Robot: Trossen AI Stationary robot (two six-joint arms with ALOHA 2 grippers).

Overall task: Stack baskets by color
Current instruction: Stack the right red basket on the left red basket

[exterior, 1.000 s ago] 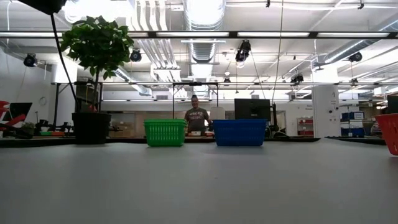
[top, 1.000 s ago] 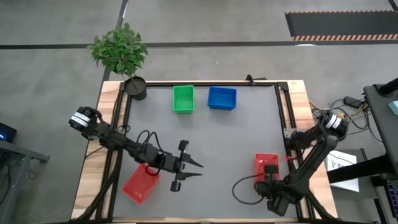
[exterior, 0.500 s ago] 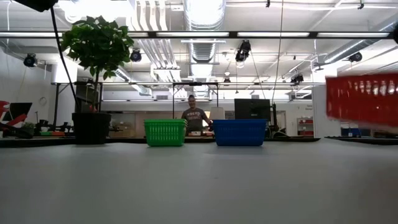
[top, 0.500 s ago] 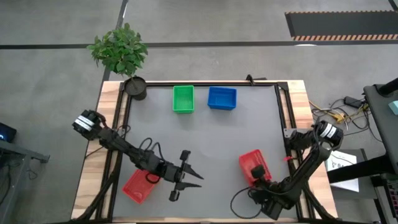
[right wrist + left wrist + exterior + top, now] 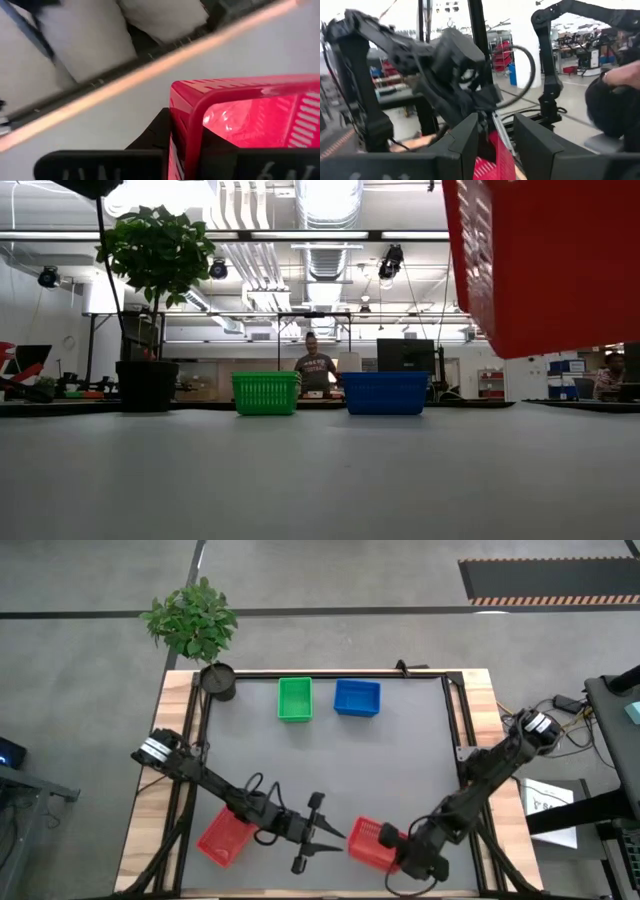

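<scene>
Looking across from the left, you have a plant pot [image 5: 218, 681] at the far left corner of the worktop [image 5: 390, 760], with its leafy plant [image 5: 190, 618] hanging out past the edge. Near the left edge, close to you, a red basket [image 5: 226, 837] sits on the worktop, partly under your left arm. The left gripper [image 5: 333, 840] reaches toward the middle of the near edge with its fingers [image 5: 465, 142] apart and nothing between them; its tips point at the second red basket [image 5: 374, 843] just to its right. Along the far edge, the green basket [image 5: 294, 698] and the blue basket [image 5: 357, 697] stand side by side, a small gap between them. In the low view both rest flat on the worktop, and a person [image 5: 316, 370] stands in the room behind them. Your right gripper [image 5: 400, 852] holds that second red basket by its rim, fingers [image 5: 157, 135] clamped on the wall, lifted off the worktop: it hangs high and tilted in the low view.
</scene>
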